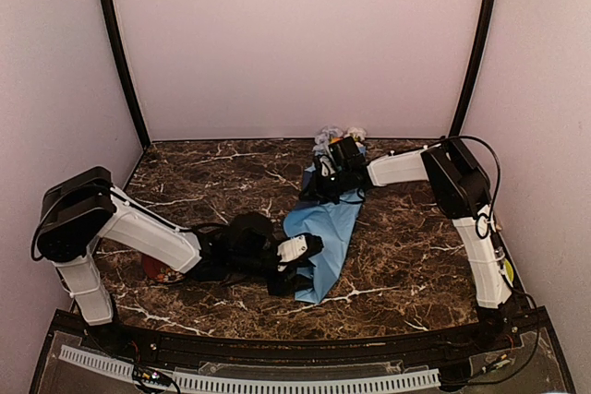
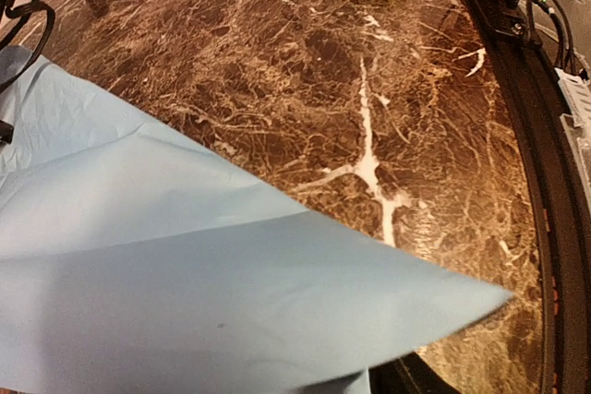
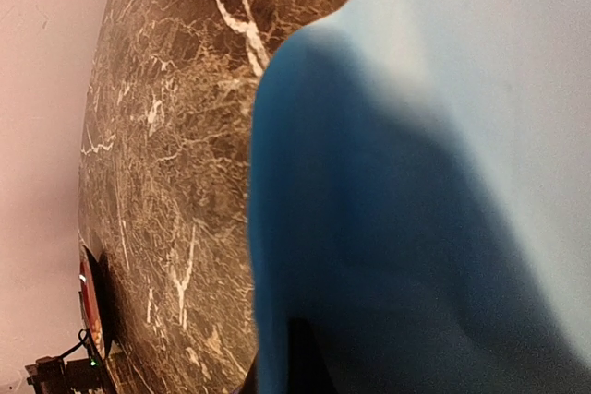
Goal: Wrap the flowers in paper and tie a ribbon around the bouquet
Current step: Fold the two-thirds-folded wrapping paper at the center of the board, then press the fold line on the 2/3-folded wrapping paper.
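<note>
Light-blue paper rolled around flowers in the middle of the marble table, flower heads toward the back wall, right gripper closed tight at its far end, left gripper at the near tip, cannot tell how its jaws stand

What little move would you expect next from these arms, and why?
Probably the left pincer nips the loose lower edge of the paper and folds it over: it lies slack, while the right pincer sits shut near the flowers.
</note>
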